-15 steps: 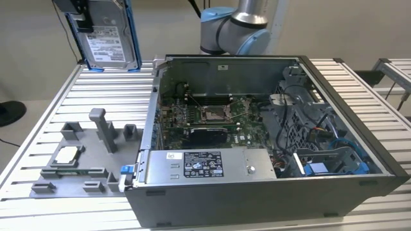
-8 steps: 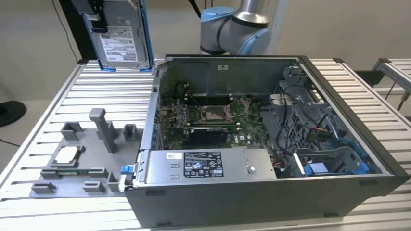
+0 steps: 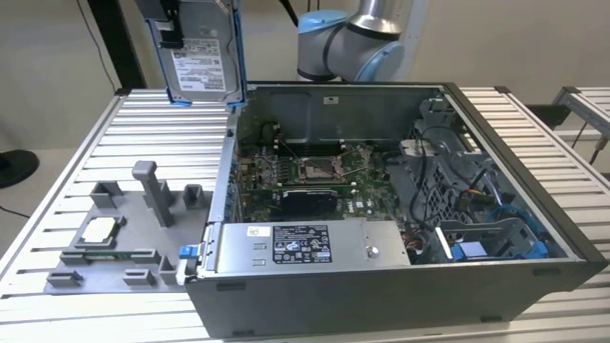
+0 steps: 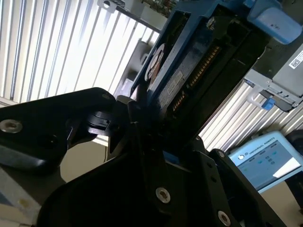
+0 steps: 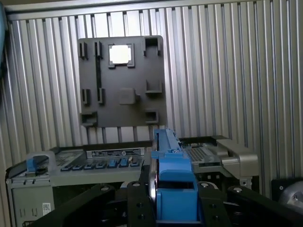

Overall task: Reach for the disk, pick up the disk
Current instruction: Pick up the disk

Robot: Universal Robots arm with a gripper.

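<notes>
Pincer [image 5: 173, 210] is clamped shut on the disk [image 3: 202, 63], its two sides squeezing the blue-bracketed edge in the first wrist view. I see the disk hanging upright in the upper left of the exterior view, near the open computer case [image 3: 381, 275]. My worry is that, held by one edge, it slips or clips the case wall.

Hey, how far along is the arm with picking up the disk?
The reach and the grab look done. The gripper is shut on the disk, holding it upright in the air above the slatted table, clear of the open computer case. Nothing of the pick-up looks left undone.
</notes>
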